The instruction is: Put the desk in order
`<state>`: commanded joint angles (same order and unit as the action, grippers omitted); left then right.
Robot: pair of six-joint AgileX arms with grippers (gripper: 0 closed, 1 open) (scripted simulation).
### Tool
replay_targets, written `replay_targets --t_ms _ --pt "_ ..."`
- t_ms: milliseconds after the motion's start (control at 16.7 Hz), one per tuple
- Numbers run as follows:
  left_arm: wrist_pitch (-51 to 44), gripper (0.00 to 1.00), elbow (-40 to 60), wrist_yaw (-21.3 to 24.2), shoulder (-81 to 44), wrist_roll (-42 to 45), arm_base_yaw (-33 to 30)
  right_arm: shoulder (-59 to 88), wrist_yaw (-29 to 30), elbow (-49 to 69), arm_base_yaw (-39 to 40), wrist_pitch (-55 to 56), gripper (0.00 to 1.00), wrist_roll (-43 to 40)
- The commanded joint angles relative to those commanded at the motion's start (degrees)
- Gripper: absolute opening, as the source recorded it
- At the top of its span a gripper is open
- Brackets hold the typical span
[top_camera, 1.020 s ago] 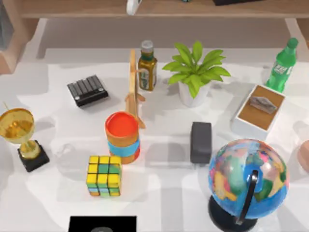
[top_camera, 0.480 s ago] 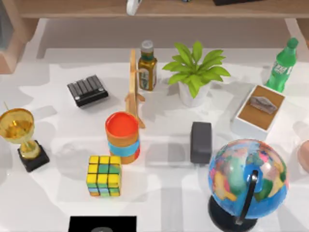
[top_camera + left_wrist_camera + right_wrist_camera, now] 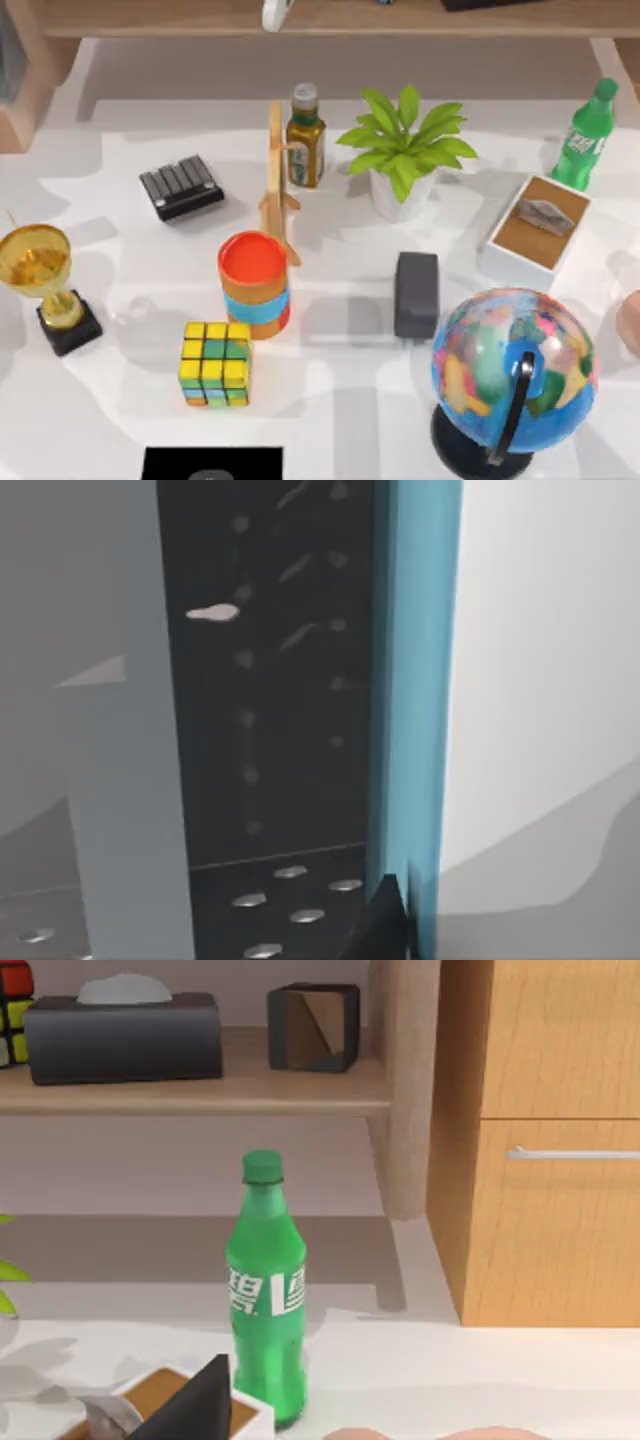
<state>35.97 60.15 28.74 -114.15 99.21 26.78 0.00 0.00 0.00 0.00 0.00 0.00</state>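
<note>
- Nothing on the desk (image 3: 340, 400) has shifted since the earlier top views; only the soft shadows at the left edge have changed shape.
- Across the desk stand a gold trophy (image 3: 42, 283) at the far left, a black keypad (image 3: 181, 186), a colour cube (image 3: 214, 362), a stack of red, orange and blue cups (image 3: 255, 284), a wooden stand (image 3: 277, 180) and a dark oil bottle (image 3: 305, 136).
- Right of the middle sit a potted plant (image 3: 403, 150), a grey box (image 3: 416, 293), a globe (image 3: 512, 372), a white tray (image 3: 538, 233) and a green bottle (image 3: 585, 136) (upright, just behind the tray).
- From the right wrist, the green bottle (image 3: 265, 1290) stands before a wooden shelf (image 3: 200, 1090) holding a tissue box (image 3: 122, 1032).
- Whether either gripper is spread or closed cannot be told.
</note>
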Motion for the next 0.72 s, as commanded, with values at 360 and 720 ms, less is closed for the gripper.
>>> replay_targets --t_ms 360,720 --pt "0.0 1.00 0.0 0.0 0.0 0.0 0.0 0.0 0.0 0.0 0.0 0.0 1.00 0.0" --pt "0.0 1.00 0.0 0.0 0.0 0.0 0.0 0.0 0.0 0.0 0.0 0.0 1.00 0.0"
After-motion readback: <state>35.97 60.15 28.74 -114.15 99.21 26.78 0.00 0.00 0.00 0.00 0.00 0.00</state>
